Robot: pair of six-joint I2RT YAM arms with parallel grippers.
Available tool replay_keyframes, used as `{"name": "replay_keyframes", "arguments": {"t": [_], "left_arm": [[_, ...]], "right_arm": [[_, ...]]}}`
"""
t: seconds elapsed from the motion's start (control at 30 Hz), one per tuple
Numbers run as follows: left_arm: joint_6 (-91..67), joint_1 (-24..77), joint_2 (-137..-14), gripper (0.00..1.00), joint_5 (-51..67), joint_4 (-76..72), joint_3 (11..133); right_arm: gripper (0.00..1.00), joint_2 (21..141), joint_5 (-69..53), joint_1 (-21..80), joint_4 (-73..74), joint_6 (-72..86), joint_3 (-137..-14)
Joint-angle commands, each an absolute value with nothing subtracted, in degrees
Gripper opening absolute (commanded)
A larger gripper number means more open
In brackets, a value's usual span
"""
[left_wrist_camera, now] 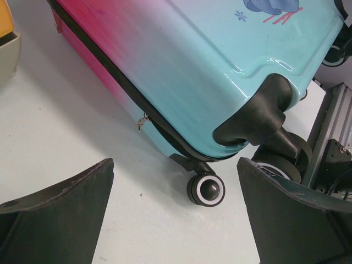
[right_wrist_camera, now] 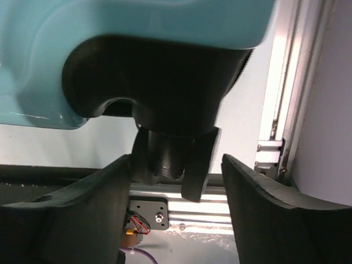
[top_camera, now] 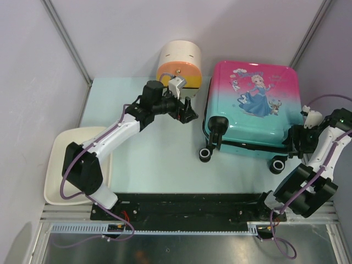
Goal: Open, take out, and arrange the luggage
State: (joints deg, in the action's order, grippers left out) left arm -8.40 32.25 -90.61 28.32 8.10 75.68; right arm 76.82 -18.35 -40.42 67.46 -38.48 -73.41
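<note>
Luggage [top_camera: 253, 104], princess print up, table's far-right corner.
Left pincer [top_camera: 190, 114] released; right pincer [right_wrist_camera: 176, 159] straddles wheel [right_wrist_camera: 159, 157], grasp unclear.

Bare table [top_camera: 159, 159] gives me open passage between the tray [top_camera: 60, 165] and the suitcase [top_camera: 253, 104]. The box [top_camera: 179, 63] closes off its far right corner. My right pincer [right_wrist_camera: 176, 158] is hemmed in, with a wheel [right_wrist_camera: 159, 148] between the fingers and the frame post [right_wrist_camera: 280, 110] close on the right.

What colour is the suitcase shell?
The suitcase fades pink to teal with a princess print; best in top external view.
</note>
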Motion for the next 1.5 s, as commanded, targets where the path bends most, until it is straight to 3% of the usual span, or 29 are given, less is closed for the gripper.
{"name": "replay_keyframes", "arguments": {"t": [0.0, 0.1, 0.2, 0.23, 0.33, 0.67, 0.7, 0.73, 0.83, 1.07, 1.33, 1.43, 1.47], "left_arm": [[-7.3, 32.5, -89.0, 0.98, 28.0, 7.4, 75.8], [-7.6, 32.5, -89.6, 0.97, 28.0, 7.4, 76.2], [-7.8, 32.5, -89.6, 0.96, 28.0, 7.3, 76.1], [-7.7, 32.5, -89.5, 0.96, 28.0, 7.1, 75.9], [-7.5, 32.5, -88.9, 0.95, 28.0, 7.0, 75.2], [-7.8, 32.5, -88.9, 0.93, 27.4, 6.7, 74.4], [-7.6, 32.5, -89.0, 0.93, 27.1, 6.8, 74.5], [-7.6, 32.5, -88.9, 0.94, 26.5, 6.6, 74.6], [-7.2, 32.3, -89.3, 0.97, 24.9, 6.5, 75.6], [-7.7, 29.8, -94.6, 1.0, 28.8, 6.1, 83.3], [-10.3, 30.5, -107.4, 1.0, 30.1, 6.1, 97.5], [-13.0, 30.4, -111.8, 1.0, 29.9, 6.2, 100.3], [-14.2, 30.6, -112.5, 1.0, 29.6, 6.0, 100.6]], "right_arm": [[0.68, 76.0, -18.9, -39.0, 69.1, -42.7, -70.7], [0.65, 73.0, -17.1, -37.9, 68.4, -43.8, -66.4], [0.42, 70.8, -16.6, -37.5, 67.1, -43.9, -64.6], [0.26, 70.5, -16.8, -37.4, 68.0, -43.8, -64.6], [0.0, 67.9, -18.4, -35.8, 71.9, -45.4, -63.9], [0.0, 47.6, -25.7, -13.8, 82.3, -47.1, -57.7], [0.07, 46.5, -26.0, -11.5, 83.4, -46.7, -57.7], [0.44, 46.1, -26.5, -10.6, 83.8, -46.1, -57.7], [0.99, 44.0, -29.3, -9.8, 85.9, -46.4, -58.9], [1.0, 43.1, -33.2, -9.9, 83.0, -44.0, -65.2], [1.0, 48.2, -33.1, -11.6, 66.0, -30.7, -73.8], [1.0, 50.9, -32.5, -18.3, 59.4, -29.4, -75.9], [1.0, 51.5, -34.4, -24.7, 57.2, -29.3, -76.5]]}}
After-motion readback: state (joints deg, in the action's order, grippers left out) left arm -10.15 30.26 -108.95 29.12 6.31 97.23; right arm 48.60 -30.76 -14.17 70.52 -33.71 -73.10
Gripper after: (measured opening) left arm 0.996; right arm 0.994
